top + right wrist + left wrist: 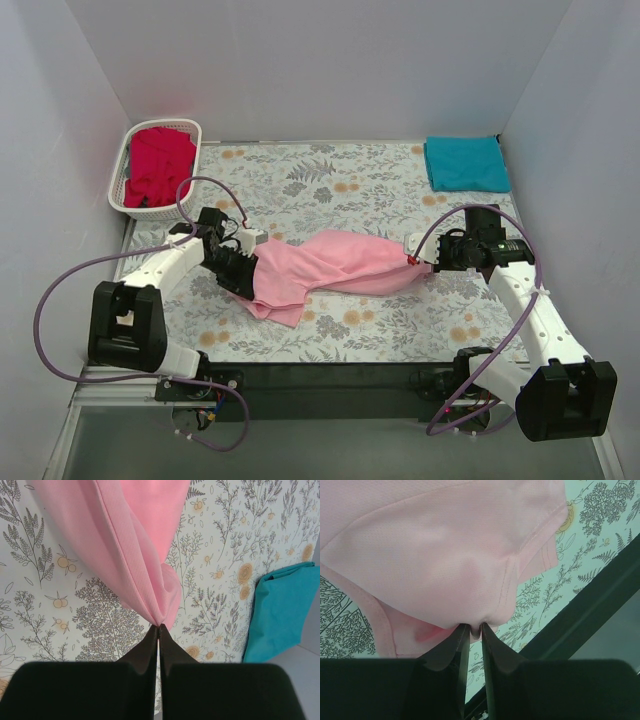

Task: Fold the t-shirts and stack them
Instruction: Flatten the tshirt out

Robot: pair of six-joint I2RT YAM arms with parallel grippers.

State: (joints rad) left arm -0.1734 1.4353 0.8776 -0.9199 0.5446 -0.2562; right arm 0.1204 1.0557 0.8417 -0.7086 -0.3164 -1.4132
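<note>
Mid-frame in the top view, on the floral counter (340, 180): light pink t-shirt (325, 265), bunched into a long band running left to right. Pinched at its left end by the left claw (248, 282), at its right end by the right claw (418, 262). Upper right: teal t-shirt (465, 163), folded flat. Upper left: red t-shirt (160, 165), heaped in a white lattice basket (118, 192).

Lower centre of the left wrist view: dark fingers (456, 645) almost pressed together, nipping a small fold of pink cloth. Shirt spread over the upper frame, a stitched sleeve hem toward the right.

Bottom centre of the right wrist view: fingers (149, 647) pressed together on a gathered point of pink cloth, fanning upward to the top edge. Teal cloth at the right edge.
</note>
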